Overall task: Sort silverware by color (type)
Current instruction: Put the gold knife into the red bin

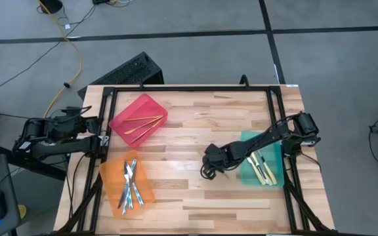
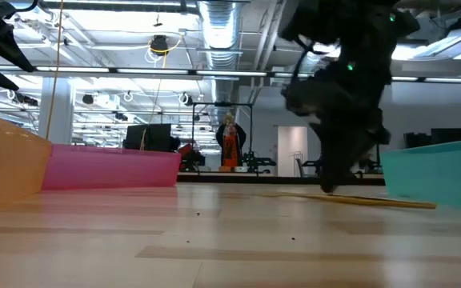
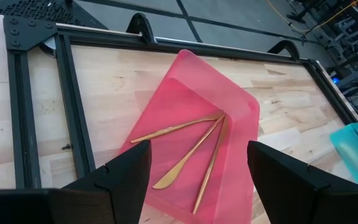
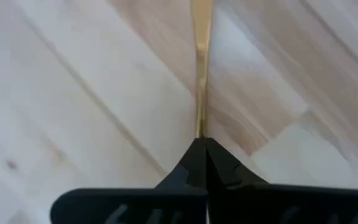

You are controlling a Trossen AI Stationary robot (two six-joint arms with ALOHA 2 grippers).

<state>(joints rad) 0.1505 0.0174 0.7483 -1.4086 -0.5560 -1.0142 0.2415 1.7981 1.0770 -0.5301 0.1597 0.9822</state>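
My right gripper (image 4: 201, 143) is down at the table's middle (image 1: 210, 168), shut on a slim all-gold piece (image 4: 201, 56). In the low view that gold piece (image 2: 374, 201) lies low along the wood beside the gripper (image 2: 326, 187). My left gripper (image 3: 199, 177) waits open at the table's left edge (image 1: 101, 134), looking at the red bin (image 3: 235, 118). Three gold pieces (image 3: 191, 152) lie in that bin. Silvery-blue pieces (image 1: 130, 183) lie in the orange bin (image 1: 112, 177). Yellow-handled pieces (image 1: 262, 168) lie in the green bin (image 1: 247, 139). My right gripper pinches the gold piece at its thin shaft (image 4: 199, 124) between the two fingertips (image 4: 219, 163). The fingers come from above, pointing down. The piece runs straight out ahead of them, its length close to the table top or on it (image 2: 406, 203).
A black frame (image 1: 189, 88) runs around the table's far, left and right sides. The red bin (image 1: 120, 121) is far left, the orange bin near left, the green bin at the right. Bare wood (image 1: 195, 203) lies toward the near edge. A black box sits beyond the far edge.
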